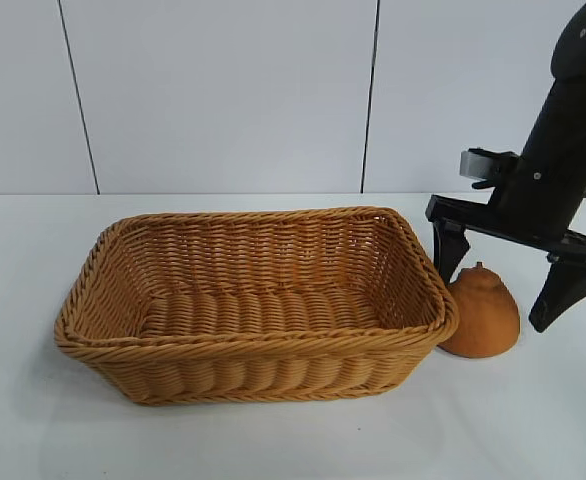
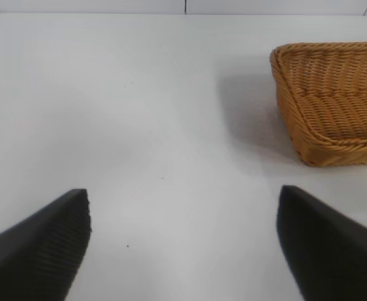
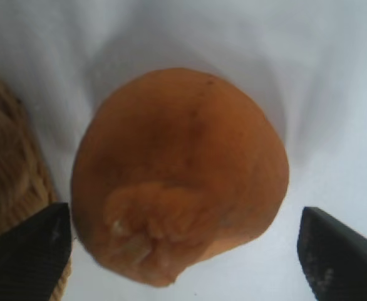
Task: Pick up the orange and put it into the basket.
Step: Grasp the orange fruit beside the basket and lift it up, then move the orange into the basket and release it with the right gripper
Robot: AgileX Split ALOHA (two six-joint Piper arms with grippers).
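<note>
The orange [image 1: 481, 315] sits on the white table close to the right end of the basket [image 1: 248, 345], knobby top up. My right gripper [image 1: 503, 285] hangs just above and behind it, open, one finger on each side and neither touching it. In the right wrist view the orange [image 3: 180, 169] fills the space between the two fingertips of the right gripper [image 3: 183, 241], with the basket's rim [image 3: 8, 182] beside one finger. My left gripper [image 2: 183, 235] is open and empty over bare table, out of the exterior view; the basket's corner [image 2: 330, 100] shows ahead of it.
The basket is empty. White table [image 1: 533, 420] surrounds it, with a panelled wall [image 1: 223, 90] behind. The orange is close to the basket's right wall, leaving little room for the finger on that side.
</note>
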